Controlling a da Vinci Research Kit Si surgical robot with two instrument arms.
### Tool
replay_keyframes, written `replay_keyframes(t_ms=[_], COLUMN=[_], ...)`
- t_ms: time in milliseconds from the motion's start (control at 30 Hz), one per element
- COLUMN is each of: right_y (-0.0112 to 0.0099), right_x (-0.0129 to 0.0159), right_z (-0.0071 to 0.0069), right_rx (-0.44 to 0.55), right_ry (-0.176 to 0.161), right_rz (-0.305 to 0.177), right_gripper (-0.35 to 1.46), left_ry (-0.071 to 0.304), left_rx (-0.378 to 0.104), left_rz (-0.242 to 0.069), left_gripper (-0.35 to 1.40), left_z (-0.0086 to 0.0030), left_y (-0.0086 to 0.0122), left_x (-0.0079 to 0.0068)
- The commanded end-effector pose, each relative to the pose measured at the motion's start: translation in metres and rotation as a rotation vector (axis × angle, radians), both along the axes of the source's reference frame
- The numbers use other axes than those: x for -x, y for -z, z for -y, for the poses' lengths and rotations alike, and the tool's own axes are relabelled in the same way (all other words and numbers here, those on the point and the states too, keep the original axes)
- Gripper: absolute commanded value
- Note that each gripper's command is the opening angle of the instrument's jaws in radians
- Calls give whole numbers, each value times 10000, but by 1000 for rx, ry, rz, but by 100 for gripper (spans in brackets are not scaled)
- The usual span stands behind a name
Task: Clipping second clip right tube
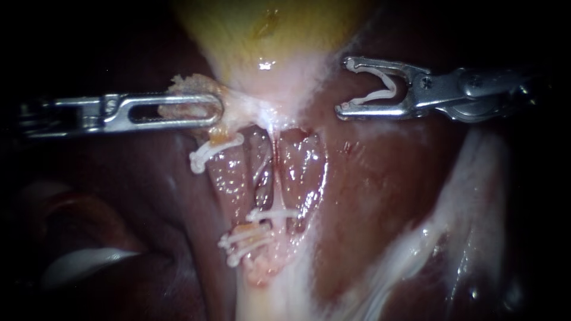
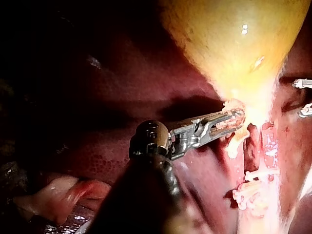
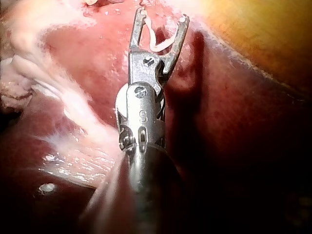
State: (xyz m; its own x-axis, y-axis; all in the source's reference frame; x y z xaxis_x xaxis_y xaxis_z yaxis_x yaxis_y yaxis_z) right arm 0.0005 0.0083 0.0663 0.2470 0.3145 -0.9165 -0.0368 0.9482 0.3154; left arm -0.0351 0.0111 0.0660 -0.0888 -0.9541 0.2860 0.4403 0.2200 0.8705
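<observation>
Endoscope view: the right instrument [image 1: 344, 86] enters from the right with its end effector spread wide. An open white clip [image 1: 380, 83] is seated between the two jaws and touches both of them. The jaw tips point toward the neck of the gallbladder [image 1: 267, 35] and lie over bare liver [image 1: 380, 178], with no tissue between them.

The right tube [image 1: 275, 178] is the thin pale strand that runs down from the gallbladder neck at the centre of the view. It lies below and to the left of the right end effector, apart from it and outside the jaws. One placed clip [image 1: 270, 214] crosses the tube low down. Three other clips [image 1: 241, 244] sit further left: one high up just below the left instrument, and two close together low down.

The left instrument [image 1: 215, 110] enters from the left. Its end effector is closed on tissue at the gallbladder neck, and tissue shows through the slot in the jaw.

Right wrist view: the right instrument [image 3: 162, 17] holds the clip [image 3: 158, 44] in its spread jaws, with liver [image 3: 97, 58] under and beside it and the yellow gallbladder [image 3: 263, 34] beyond one jaw.

Left wrist view: the left instrument [image 2: 235, 117] grips the pale tissue where the gallbladder [image 2: 229, 39] narrows.

Surface: the liver is dark red and wet, and a pale tissue band [image 1: 464, 208] crosses it at the right. The edges of the endoscope view are dark.
</observation>
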Motion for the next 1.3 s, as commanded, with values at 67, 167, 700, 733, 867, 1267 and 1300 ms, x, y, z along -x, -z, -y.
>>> replay_keyframes(t_ms=[67, 167, 700, 733, 867, 1267, 1300], right_y=[0, 0, 11, 12, 11, -9, -11], right_x=[0, 0, -4, -5, -10, -43, -45], right_z=[0, 1, 24, 27, 36, 74, 77], right_rx=[0, 0, -262, -286, -349, -520, -530], right_ry=[0, 0, -49, -49, -37, -13, -13], right_rz=[0, 0, -23, -24, -15, 7, 9], right_gripper=[50, 50, 48, 48, 47, 46, 46], left_ry=[-1, 0, 1, 1, 1, 2, 2], left_rx=[2, 2, 4, 4, 4, 4, 4], left_rz=[2, 1, 0, 0, 0, 0, 0], left_gripper=[-35, -35, -35, -35, -35, -35, -35], left_z=[0, 1, 3, 3, 3, 4, 4], left_y=[1, 1, 1, 1, 1, 2, 2], left_x=[0, 0, 1, 1, 0, 0, 0])
